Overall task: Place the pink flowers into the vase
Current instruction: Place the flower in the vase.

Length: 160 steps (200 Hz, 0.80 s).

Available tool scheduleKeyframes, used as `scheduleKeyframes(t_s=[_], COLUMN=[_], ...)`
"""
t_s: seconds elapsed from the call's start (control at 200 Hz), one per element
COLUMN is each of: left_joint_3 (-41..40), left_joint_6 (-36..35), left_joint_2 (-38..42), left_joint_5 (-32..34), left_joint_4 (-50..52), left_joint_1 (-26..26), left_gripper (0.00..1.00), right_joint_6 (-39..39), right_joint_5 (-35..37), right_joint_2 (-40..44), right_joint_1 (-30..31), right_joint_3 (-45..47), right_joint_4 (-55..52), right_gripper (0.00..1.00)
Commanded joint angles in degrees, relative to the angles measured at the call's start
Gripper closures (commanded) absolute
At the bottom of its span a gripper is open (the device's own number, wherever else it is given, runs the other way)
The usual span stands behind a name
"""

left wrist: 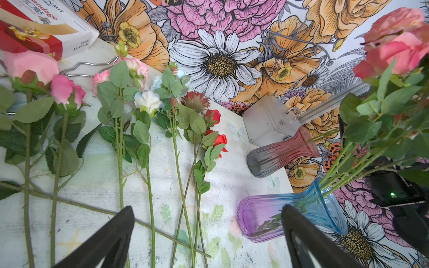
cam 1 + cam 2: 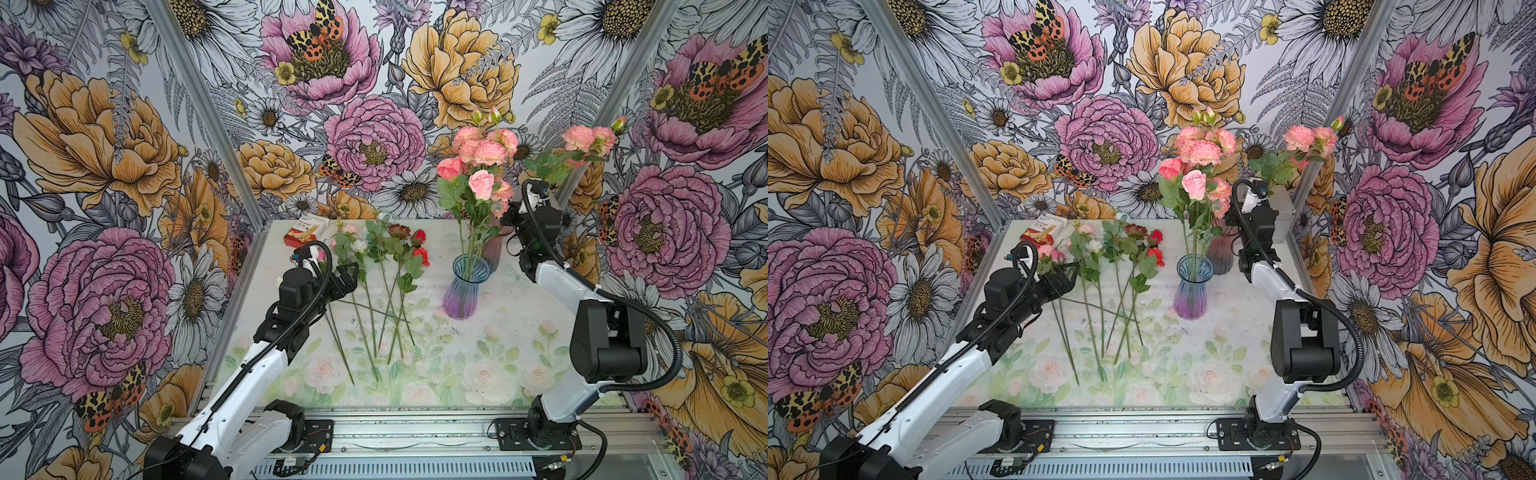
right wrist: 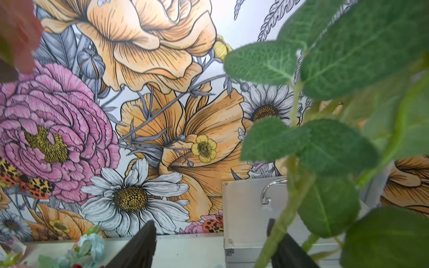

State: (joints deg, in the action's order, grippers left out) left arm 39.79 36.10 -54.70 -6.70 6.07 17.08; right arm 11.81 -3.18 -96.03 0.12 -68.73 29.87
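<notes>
- The left end effector (image 1: 209, 210) gapes wide and empty above stems lying on the surface (image 2: 457, 353).
- The right end effector (image 3: 210, 232) is raised to the right of the vase (image 2: 462, 291), jaws apart. A leafy stem (image 3: 279, 222) rests against one finger, unclamped.
- Several pink flowers (image 2: 482, 153) stand in the vase.
- The stem's pink blooms (image 2: 586, 139) lean toward the right wall.
- More pink roses (image 1: 66, 89) lie on the surface beside red blooms (image 1: 214, 116) and a white bloom (image 1: 148, 101).
</notes>
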Motion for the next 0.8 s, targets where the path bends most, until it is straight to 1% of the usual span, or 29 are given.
scheduleKeyframes(t_s=[0.0,0.21,0.415,0.505,0.61,0.795], left_joint_3=[2.13,2.73,3.74,4.74,6.08,7.14], left_joint_6=[-0.15,0.03,-0.18,-0.75,-0.68,-0.63], left_joint_2=[1.76,2.49,2.78,2.25,0.99,-0.87], left_joint_5=[2.06,2.59,2.85,2.94,3.37,1.43], left_joint_4=[3.04,5.13,6.93,8.77,11.40,13.26], left_joint_1=[0.41,0.43,0.28,0.15,-0.75,-2.65], left_gripper=[0.01,0.01,0.01,0.01,0.01,0.01], right_joint_6=[-1.72,-2.81,-2.89,-2.46,-2.51,-1.49], right_joint_5=[0.69,3.15,4.61,5.46,6.10,7.16], right_joint_2=[3.29,7.53,10.59,12.53,14.06,18.56], right_joint_1=[0.58,0.58,0.32,-0.07,-0.23,-1.39], right_joint_3=[-1.49,0.44,3.18,4.36,5.03,8.32], right_joint_4=[-2.55,-6.09,-7.75,-8.80,-10.63,-11.76], right_gripper=[0.18,0.10,0.06,0.02,0.01,0.01])
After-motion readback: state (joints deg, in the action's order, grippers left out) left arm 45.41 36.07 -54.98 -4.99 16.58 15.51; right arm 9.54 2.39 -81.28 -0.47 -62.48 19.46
